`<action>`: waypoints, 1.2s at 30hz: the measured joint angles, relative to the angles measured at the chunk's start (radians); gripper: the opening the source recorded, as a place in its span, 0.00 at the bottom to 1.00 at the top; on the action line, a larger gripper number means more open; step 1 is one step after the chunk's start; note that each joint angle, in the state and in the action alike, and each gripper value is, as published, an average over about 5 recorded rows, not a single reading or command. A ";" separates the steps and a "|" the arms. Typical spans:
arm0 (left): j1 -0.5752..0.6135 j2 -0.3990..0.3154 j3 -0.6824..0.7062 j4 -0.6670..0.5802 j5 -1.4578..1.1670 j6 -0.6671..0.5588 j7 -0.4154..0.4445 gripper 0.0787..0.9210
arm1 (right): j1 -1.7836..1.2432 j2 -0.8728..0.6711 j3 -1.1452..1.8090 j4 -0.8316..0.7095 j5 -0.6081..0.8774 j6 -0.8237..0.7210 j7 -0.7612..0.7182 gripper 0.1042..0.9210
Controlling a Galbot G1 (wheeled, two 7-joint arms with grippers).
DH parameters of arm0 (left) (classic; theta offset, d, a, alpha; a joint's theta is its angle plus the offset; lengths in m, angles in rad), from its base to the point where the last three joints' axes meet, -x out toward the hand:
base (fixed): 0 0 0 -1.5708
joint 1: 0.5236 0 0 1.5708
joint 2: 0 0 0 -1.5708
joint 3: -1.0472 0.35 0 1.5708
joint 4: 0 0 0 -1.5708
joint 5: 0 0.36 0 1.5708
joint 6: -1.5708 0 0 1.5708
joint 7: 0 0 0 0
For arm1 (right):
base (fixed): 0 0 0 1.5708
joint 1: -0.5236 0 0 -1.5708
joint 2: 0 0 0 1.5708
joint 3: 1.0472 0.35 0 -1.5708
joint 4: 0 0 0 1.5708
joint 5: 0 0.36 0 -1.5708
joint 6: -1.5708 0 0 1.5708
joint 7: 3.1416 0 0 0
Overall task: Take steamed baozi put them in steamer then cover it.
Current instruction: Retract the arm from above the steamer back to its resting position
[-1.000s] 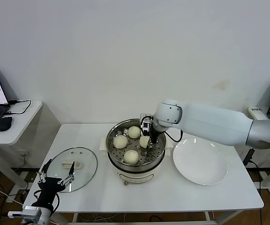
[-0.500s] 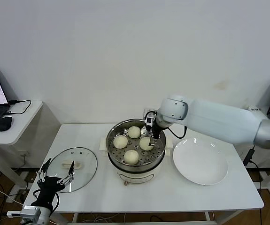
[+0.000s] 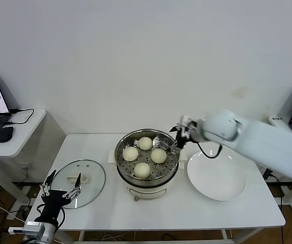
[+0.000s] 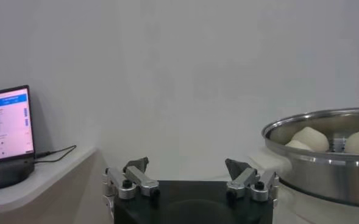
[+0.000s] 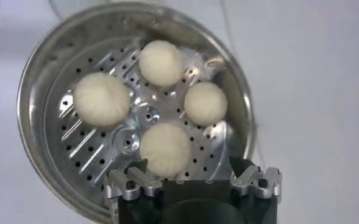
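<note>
All four baozi (image 3: 144, 155) sit on the perforated tray inside the steamer (image 3: 147, 175), which stands mid-counter (image 3: 186, 208). The right hand (image 3: 179, 136) hovers above the steamer's rim on the plate's side, open and holding nothing. The left hand (image 3: 60, 193) waits at the counter's near left edge, fingers spread and empty, just beside the glass cover (image 3: 78, 176) lying flat with its cream handle up. The white plate (image 3: 217, 177) is bare.

What remains is covering, and the risk, as I judge it, lies there: the cover's bar handle is low and smooth (a poor purchase for open fingers), so a shallow grip could let the glass tilt or slip. A cover lowered off-centre might catch the rim or press a bun.

The left wrist view shows only parts of three buns past the steamer wall; the cover is not visible there. The steamer's base is plainly visible beneath the pot.
</note>
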 measured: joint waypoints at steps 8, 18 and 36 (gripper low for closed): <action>0.004 -0.014 0.015 -0.001 0.012 -0.004 -0.006 0.88 | -0.517 -0.061 0.493 0.105 -0.091 0.234 0.159 0.88; 0.003 -0.030 0.031 0.033 0.075 -0.014 -0.032 0.88 | -1.134 0.174 1.132 0.159 -0.274 0.484 0.150 0.88; -0.018 0.049 -0.030 0.230 0.813 -0.168 -0.052 0.88 | -1.668 0.640 1.743 0.169 -0.441 0.636 0.087 0.88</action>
